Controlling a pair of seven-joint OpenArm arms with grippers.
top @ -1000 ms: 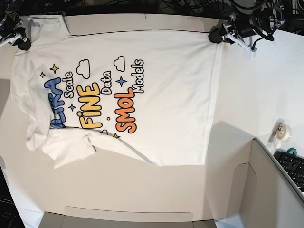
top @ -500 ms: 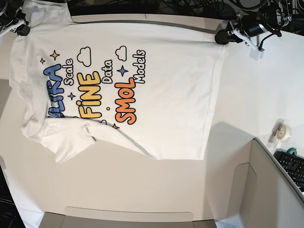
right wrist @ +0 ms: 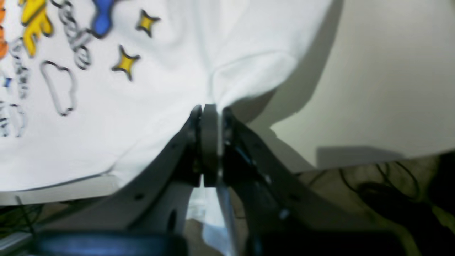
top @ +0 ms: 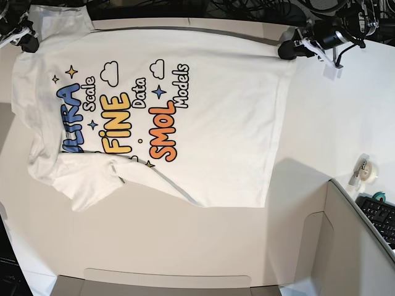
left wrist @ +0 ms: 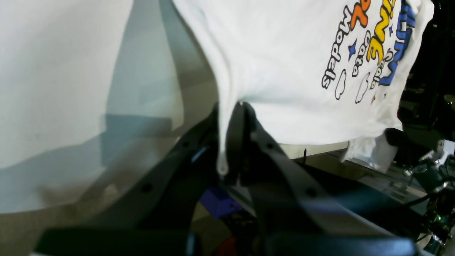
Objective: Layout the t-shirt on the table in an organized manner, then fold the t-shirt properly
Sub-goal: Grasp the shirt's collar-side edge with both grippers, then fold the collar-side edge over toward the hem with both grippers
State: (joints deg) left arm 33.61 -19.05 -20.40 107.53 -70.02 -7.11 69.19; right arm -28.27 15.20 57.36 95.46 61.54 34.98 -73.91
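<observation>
Cloth is covering only the upper middle and right of the left wrist view: the left claw is pinching shut on the t-shirt's hem corner. In the right wrist view, the right claw is clamping the shoulder edge. In the base view, the shirt is lying printed-side up across the surface, having slid toward the far edge since a second ago, so spreading is progressing; one sleeve is lying crumpled at near left.

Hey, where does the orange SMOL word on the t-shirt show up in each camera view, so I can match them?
Base: the orange SMOL word sits mid-shirt, left of picture centre.
Left wrist: only its end shows, at the top edge, right of centre.
Right wrist: a sliver of orange at the far left edge, too cropped to read.
Shared landmark: the yellow FINE word beside it, on the t-shirt.
</observation>
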